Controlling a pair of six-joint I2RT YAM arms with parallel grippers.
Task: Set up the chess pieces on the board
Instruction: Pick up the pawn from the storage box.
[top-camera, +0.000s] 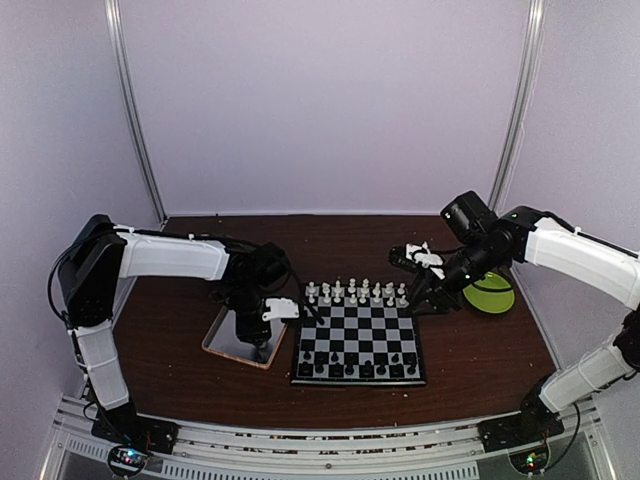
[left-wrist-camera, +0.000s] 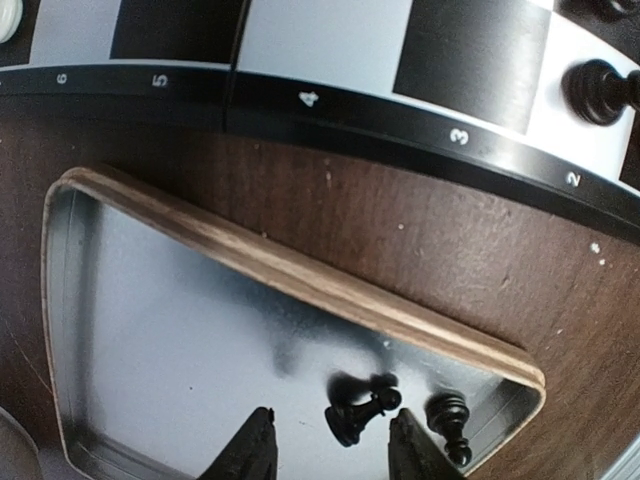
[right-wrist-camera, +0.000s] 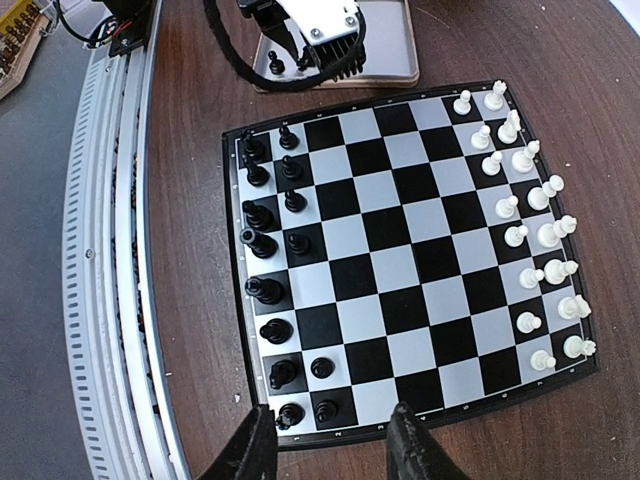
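Left tool (left-wrist-camera: 332, 450) and right tool (right-wrist-camera: 325, 450) both hang with fingers apart over the brown table (top-camera: 470, 350). The board (right-wrist-camera: 400, 250) lies mid-table, with white chess pieces (right-wrist-camera: 540, 200) ranked along its far edge and black along the near. The right tool hovers empty by its right edge. Just left sits the silver tray (left-wrist-camera: 150, 330), partly covered by the left arm. There the left tool's fingers flank, unclosed, a toppled black pawn (left-wrist-camera: 355, 415). A second black piece (left-wrist-camera: 447, 415) beside it is too foreshortened to name.
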